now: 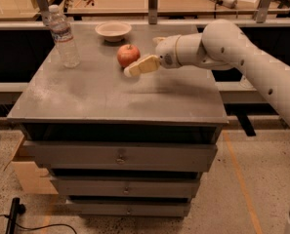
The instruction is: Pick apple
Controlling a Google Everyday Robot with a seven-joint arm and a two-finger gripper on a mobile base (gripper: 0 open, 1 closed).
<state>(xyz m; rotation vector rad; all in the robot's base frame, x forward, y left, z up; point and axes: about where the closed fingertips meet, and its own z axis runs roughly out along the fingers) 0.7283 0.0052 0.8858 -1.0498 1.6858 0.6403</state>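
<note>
The red-orange apple (128, 55) sits on the grey cabinet top (115, 96), toward the back middle. My gripper (141, 57) reaches in from the right at apple height, just right of the apple. It is open: one cream finger (142, 66) lies in front of the apple's lower right side, and the other shows only as a small cream tip behind the wrist. The apple rests on the surface and is not held.
A clear plastic water bottle (64, 37) stands at the back left of the cabinet top. A shallow cream bowl (113, 30) sits behind the apple. Drawers (120, 155) run below the top. A workbench with tools lies behind.
</note>
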